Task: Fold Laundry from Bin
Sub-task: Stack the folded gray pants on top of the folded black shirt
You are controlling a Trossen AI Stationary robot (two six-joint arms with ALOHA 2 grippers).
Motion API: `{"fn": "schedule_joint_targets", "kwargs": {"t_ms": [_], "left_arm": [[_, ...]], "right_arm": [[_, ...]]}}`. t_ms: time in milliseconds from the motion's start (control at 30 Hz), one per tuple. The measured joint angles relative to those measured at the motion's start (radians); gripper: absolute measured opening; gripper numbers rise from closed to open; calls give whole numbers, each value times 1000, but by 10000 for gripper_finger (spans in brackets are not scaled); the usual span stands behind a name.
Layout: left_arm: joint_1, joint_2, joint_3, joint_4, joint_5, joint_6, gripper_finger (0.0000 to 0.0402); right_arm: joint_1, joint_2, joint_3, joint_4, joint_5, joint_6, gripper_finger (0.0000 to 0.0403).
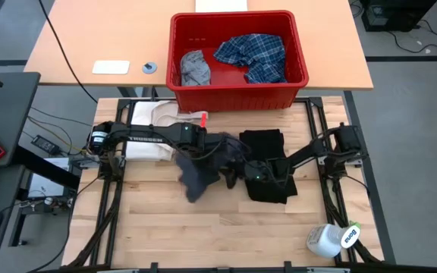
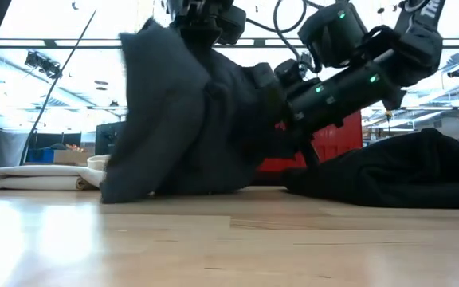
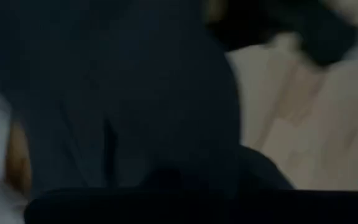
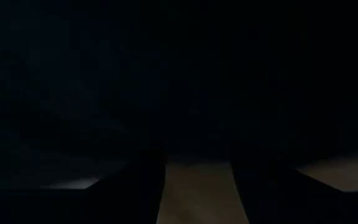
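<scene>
L claw (image 1: 203,145) was clamped on dark grey garment (image 1: 197,176), lifted. R claw (image 1: 234,173) beside it, grip unclear. Black garment (image 1: 268,163) lay alongside. Only overhead showed red bin (image 1: 237,87).

A dark grey garment (image 3: 123,106) is hanging close in front of the camera, filling most of the picture, with a strip of pale wooden table (image 3: 303,137) showing beside it.

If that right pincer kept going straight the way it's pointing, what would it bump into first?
Most likely the dark grey garment hanging from the left pincer. The right pincer points toward it from close by, though whether they already touch is unclear.
</scene>
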Motion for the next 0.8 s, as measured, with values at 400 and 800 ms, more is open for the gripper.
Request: {"fn": "schedule_joint_targets", "kwargs": {"t_ms": [400, 800], "left_arm": [[0, 0, 1, 133, 17, -49, 24], [39, -2, 1, 400, 19, -149, 24]], "right_arm": [[-77, -75, 0, 46, -26, -238, 174], [-181, -373, -1, -379, -367, -244, 172]]}}
